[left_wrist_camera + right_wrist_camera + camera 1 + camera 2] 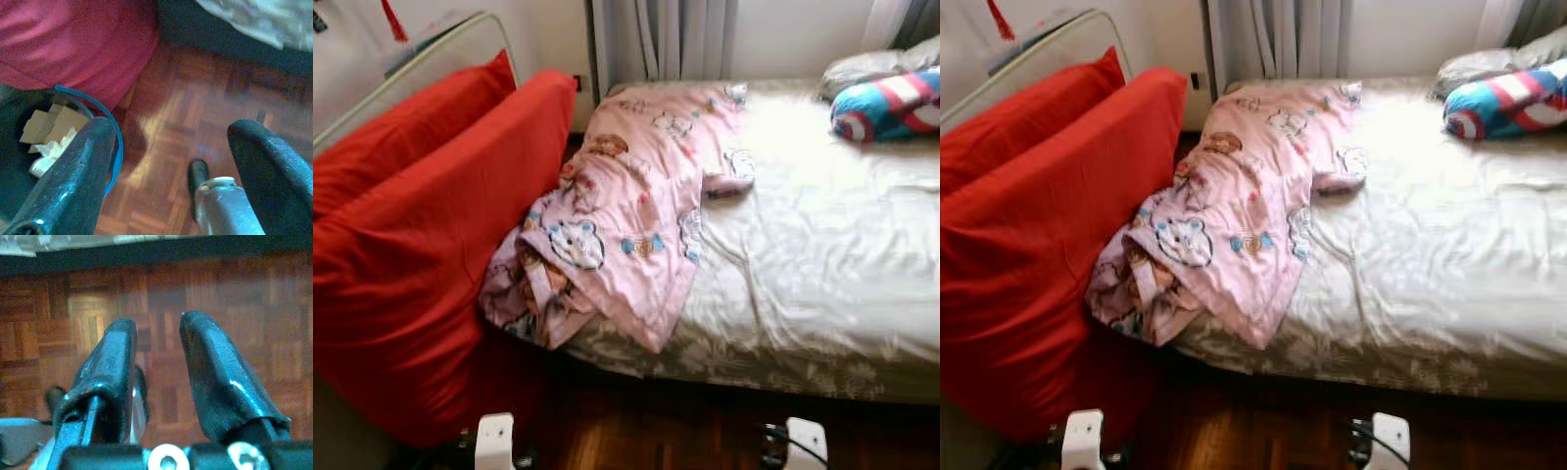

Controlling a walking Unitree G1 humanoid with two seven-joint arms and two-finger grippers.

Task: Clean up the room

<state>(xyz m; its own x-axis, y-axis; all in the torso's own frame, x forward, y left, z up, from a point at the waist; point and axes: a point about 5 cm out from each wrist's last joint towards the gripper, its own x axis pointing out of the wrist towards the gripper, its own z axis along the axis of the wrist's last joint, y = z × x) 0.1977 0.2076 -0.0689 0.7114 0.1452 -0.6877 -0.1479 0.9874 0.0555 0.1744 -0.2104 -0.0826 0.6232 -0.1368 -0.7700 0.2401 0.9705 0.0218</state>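
Note:
A crumpled pink cartoon-print blanket (626, 211) lies on the left part of the bed (822, 255), one end hanging over the bed's near edge. Two large red cushions (421, 245) lean upright against the bed's left side. Both arms hang low at the bottom of the eye views, over the wooden floor. My left gripper (173, 125) is open, its fingers wide apart above the parquet with nothing between them. Beside it stands a dark bin with a blue rim (115, 142) holding paper scraps. My right gripper (156, 323) is open by a narrow gap over bare floor.
A blue, red and white striped pillow (891, 103) and a grey pillow (862, 69) lie at the bed's far right. Curtains (661, 39) hang behind the bed. A metal rail (421, 59) rises behind the cushions. Parquet floor (675, 431) runs along the bed's near side.

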